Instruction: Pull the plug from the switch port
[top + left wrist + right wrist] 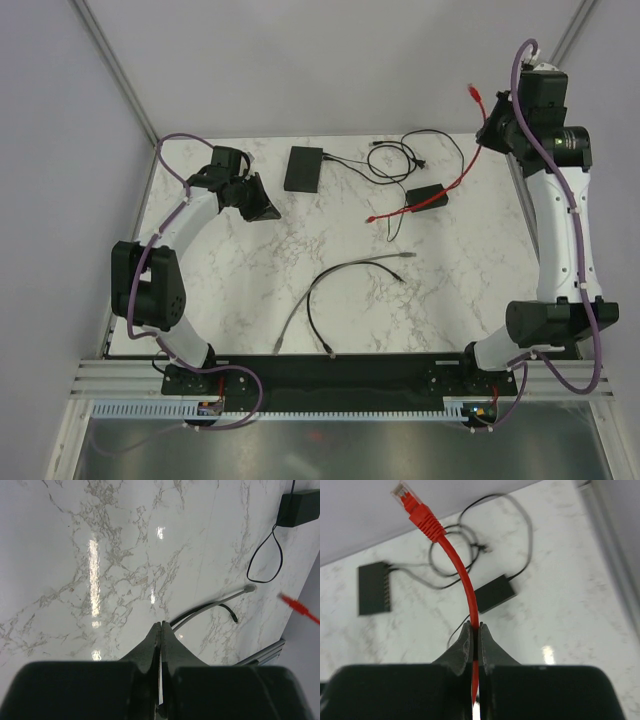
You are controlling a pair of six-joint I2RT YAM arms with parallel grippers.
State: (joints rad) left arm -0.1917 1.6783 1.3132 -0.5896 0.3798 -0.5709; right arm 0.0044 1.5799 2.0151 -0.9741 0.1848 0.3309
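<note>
Marble table point(250, 290): switch point(303, 168), adapter brick point(427, 196) (cords point(392, 158) seemingly its own), two loose cables point(350, 264).

Switch point(303, 168) placed upper centre of table point(230, 290). Adapter point(427, 196) set to its right, cords point(400, 155) looped between. Patch cable point(465, 580) led from beside adapter up to plug point(475, 95), raised at upper right, well apart from switch. Loose cables point(352, 264) laid lower centre.

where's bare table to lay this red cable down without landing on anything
Widest bare marble: near right, between the grey cable and the right arm. A second patch lies between the left arm and that cable. Crowded: far side, around the switch, the power adapter and their black cords.
</note>
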